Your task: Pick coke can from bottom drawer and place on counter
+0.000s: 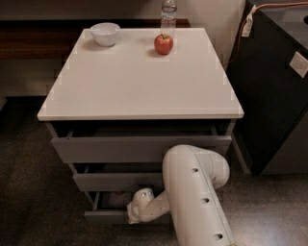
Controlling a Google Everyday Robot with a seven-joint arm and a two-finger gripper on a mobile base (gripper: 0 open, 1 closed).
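The white counter (139, 81) tops a grey cabinet with three drawers. The bottom drawer (103, 215) is pulled open a little and its inside is dark. My white arm (192, 192) reaches down from the lower right, and its gripper (137, 204) is at the bottom drawer's opening, with the wrist in front of it. The coke can is hidden from view.
A white bowl (105, 33), a red apple (163, 43) and a clear water bottle (168, 14) stand at the back of the counter. A black cabinet (274, 96) stands close on the right. The two upper drawers are slightly ajar.
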